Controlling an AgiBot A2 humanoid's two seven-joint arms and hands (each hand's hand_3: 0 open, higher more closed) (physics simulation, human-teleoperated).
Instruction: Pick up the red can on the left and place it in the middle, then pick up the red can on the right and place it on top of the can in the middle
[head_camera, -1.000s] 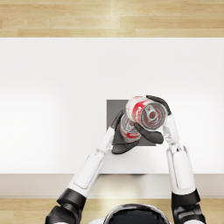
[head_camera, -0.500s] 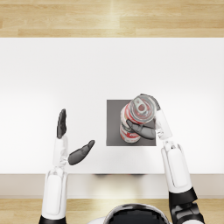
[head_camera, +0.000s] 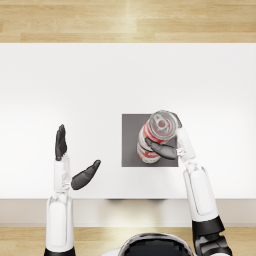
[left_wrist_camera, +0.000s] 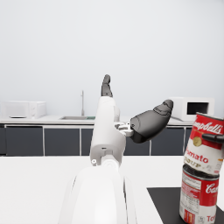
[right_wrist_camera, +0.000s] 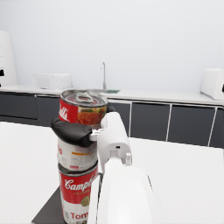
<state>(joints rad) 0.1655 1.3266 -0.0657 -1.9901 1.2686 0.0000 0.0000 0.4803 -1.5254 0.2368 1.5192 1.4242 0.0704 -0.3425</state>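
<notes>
we see the right hand wrapped around the upper red can, thumb across the near side of the label and the other fingers behind it, so it's gripping that can. the right wrist view shows the same hold: right hand clamped on the upper red can about mid-label, lid and pull tab facing up. directly under the hand sits the lower red can, upright on the dark mat. the held can is over the lower one; in the left wrist view the upper red can looks tilted a little, leaning off the axis of the lower red can, and we can't tell whether its base is fully seated on the lid below or just touching at one edge. the left hand is well off to the left of the stack, holding nothing, fingers straight and pointing away from the robot, thumb splayed out toward the cans. the left wrist view agrees: left hand spread and empty, with the stack out beyond its thumb side. all of it is over the white table; behind it the wrist views show a kitchen counter with a sink tap and a microwave.
</notes>
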